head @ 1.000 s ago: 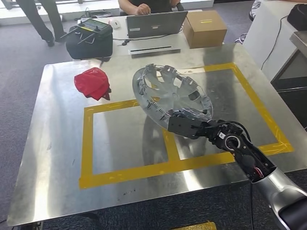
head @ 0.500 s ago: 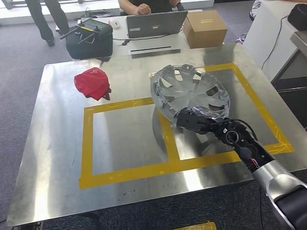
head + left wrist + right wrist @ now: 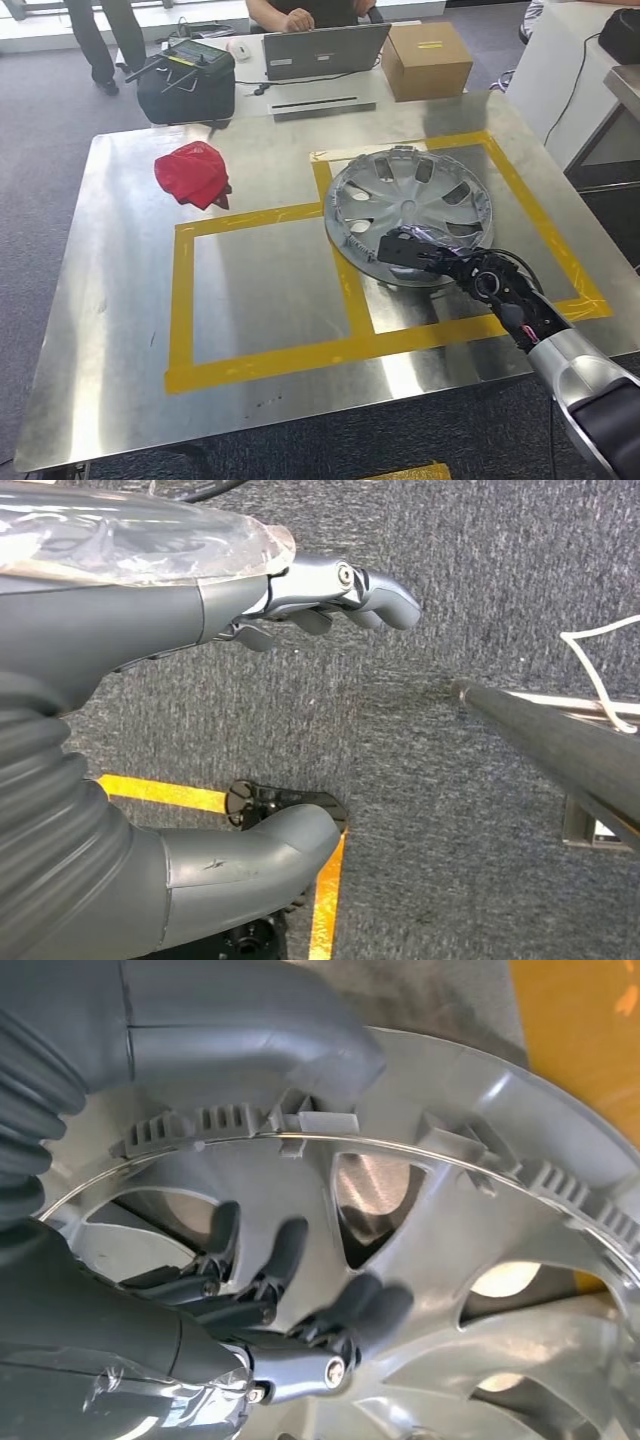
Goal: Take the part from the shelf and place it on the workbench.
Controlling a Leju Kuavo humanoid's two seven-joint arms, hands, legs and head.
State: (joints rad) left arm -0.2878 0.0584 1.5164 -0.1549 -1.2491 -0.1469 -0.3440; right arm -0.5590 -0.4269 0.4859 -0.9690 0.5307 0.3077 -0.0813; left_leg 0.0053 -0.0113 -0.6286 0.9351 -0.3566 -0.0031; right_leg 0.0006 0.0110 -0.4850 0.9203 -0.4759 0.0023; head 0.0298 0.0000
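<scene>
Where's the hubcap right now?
In the head view, the hubcap lies inside the right yellow-taped square on the workbench, right hand open over its near rim.

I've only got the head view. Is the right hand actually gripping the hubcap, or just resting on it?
Observer: Not gripping. In the right wrist view the right hand has its thumb over the rim of the hubcap and its fingers on the inner face.
Operator: Anything under the hubcap there?
Observer: Through a spoke opening I see the shiny table close behind.
Operator: And the left hand?
Observer: The left wrist view shows the left hand over grey carpet, fingers apart from the thumb, holding nothing.
</scene>
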